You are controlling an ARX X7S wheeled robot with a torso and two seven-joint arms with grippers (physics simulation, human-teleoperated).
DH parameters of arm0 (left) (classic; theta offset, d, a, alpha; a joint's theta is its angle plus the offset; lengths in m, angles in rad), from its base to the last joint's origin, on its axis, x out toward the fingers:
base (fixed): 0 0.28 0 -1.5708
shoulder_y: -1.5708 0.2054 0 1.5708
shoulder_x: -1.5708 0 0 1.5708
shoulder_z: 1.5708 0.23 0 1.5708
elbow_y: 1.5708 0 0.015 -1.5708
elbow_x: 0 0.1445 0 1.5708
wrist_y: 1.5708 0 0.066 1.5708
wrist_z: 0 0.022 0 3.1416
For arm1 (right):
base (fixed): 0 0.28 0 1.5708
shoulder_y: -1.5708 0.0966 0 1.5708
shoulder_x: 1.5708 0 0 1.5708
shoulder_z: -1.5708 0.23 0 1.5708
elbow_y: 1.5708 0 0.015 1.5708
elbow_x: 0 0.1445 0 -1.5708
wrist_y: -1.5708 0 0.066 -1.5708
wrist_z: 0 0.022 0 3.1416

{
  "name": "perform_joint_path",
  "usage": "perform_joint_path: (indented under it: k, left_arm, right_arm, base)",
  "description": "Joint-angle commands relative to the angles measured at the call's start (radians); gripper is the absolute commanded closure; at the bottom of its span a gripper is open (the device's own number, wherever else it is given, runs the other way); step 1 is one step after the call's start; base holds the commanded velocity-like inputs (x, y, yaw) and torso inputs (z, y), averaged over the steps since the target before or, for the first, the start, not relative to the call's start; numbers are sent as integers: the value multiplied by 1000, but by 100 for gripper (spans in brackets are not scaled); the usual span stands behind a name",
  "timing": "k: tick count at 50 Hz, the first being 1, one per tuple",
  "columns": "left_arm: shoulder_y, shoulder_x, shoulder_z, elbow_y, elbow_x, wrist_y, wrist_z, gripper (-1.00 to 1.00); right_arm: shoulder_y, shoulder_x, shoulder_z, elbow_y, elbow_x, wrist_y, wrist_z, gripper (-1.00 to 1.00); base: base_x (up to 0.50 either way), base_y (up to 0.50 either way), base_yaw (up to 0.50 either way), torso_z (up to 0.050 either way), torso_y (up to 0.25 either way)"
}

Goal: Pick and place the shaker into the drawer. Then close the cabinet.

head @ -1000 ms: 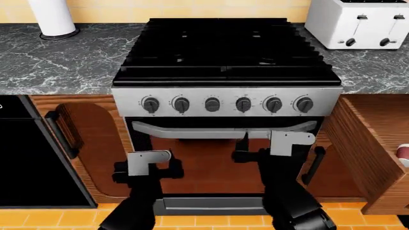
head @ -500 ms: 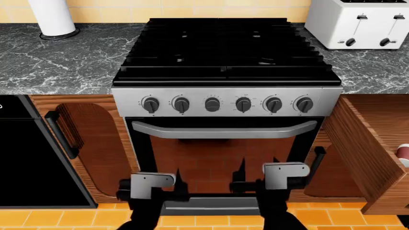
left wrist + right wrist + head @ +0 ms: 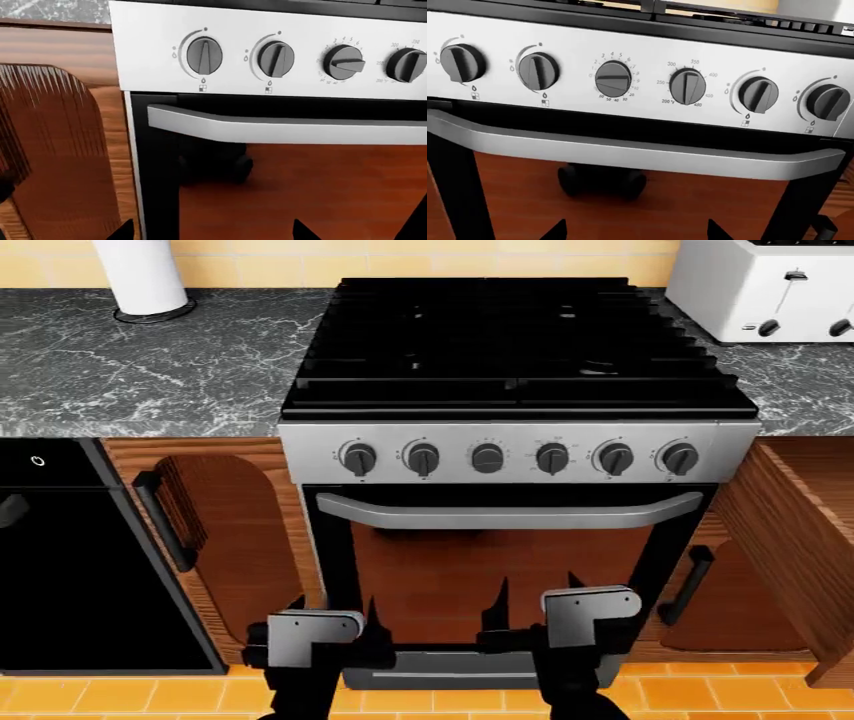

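Note:
The shaker is not in view now. The drawer (image 3: 805,532) shows only as a reddish-brown wooden side wall at the head view's right edge, pulled out beside the stove. My left gripper (image 3: 334,616) and right gripper (image 3: 538,602) hang low in front of the oven door, both open and empty. In the left wrist view the left gripper (image 3: 213,233) shows two dark tips far apart. The right wrist view shows the right gripper (image 3: 637,231) the same way, facing the stove knobs.
The stove (image 3: 514,340) with its knob panel (image 3: 518,457) and oven handle (image 3: 507,512) fills the middle. A black appliance (image 3: 67,560) and a ribbed cabinet door (image 3: 220,530) stand at left. A paper roll (image 3: 140,275) and toaster (image 3: 767,285) sit on the counter.
Both grippers have dropped lower in front of the oven door. The head view has shifted left, so the stove sits further right and the maroon cylinder at the right edge has left view.

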Motion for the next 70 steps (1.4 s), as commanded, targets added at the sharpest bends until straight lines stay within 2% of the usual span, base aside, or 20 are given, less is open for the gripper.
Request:
perform_joint_path:
  k: [1,31,39,44,55,57,68,70]
  left_arm:
    - [4,-9,-1,23,0,0,-5,-100]
    - [4,4,3,-13,7,22,28,-100]
    - [-1,-30,9,80,-8,-39,-9,-100]
    - [4,-2,7,3,7,11,23,-100]
    - [-2,-24,10,64,-4,-30,-1,-100]
    - [2,-9,8,23,4,-3,17,-100]
    - [6,0,7,0,9,21,34,-100]
    - [3,-23,11,62,-1,-16,12,-100]
  right_arm:
    - [1,1,-13,-5,-15,5,4,-100]
    - [4,0,-16,2,-7,7,-3,-100]
    - [5,0,-15,4,-6,4,-2,-100]
    - [5,0,-16,5,-6,3,-4,-100]
    - [6,-1,-18,7,-5,2,-4,-100]
    - [2,-1,-11,3,0,-10,-3,-100]
    - [-2,0,1,-1,20,-15,-6,-100]
    - [-1,0,1,1,20,-16,-7,-100]
  base:
    - [2,500,0,0,0]
    - [2,500,0,0,0]
    - [2,500,0,0,0]
    - [2,500,0,0,0]
    - [2,500,0,0,0]
    - [2,500,0,0,0]
    - [0,19,0,0,0]
    - [0,0,0,0,0]
